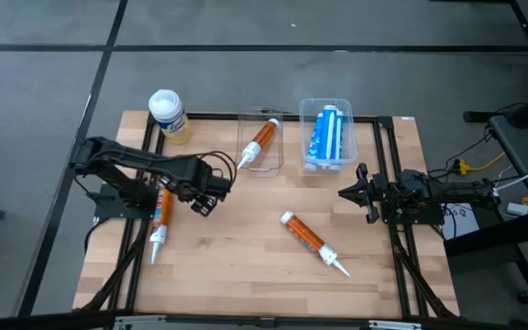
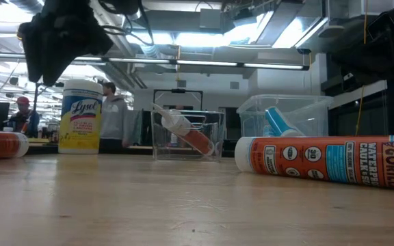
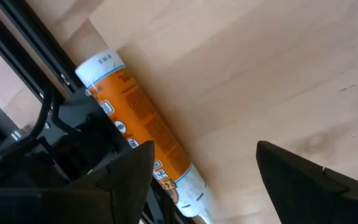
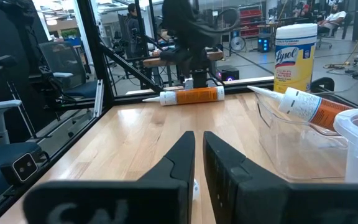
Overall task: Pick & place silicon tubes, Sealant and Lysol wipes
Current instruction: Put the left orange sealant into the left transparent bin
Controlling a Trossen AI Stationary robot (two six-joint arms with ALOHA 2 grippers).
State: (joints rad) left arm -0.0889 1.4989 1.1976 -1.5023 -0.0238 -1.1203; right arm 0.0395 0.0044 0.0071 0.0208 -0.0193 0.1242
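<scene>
The Lysol wipes (image 1: 168, 115) stand upright at the table's far left and also show in the low view (image 2: 81, 116). One orange sealant tube (image 1: 161, 218) lies near the left edge, and another (image 1: 313, 241) lies mid-table. A third orange tube (image 1: 262, 137) leans inside a clear bin (image 1: 244, 158). Blue tubes (image 1: 326, 136) lie in a second clear bin (image 1: 304, 110). My left gripper (image 1: 211, 197) hovers open and empty just right of the left tube (image 3: 135, 124). My right gripper (image 1: 345, 193) is shut and empty at the right side.
Black frame rails (image 1: 145, 183) run along the table's left and right (image 1: 388, 165) sides. Bare wood lies between the two arms and along the near edge (image 1: 246, 284). People and benches show in the room beyond the table.
</scene>
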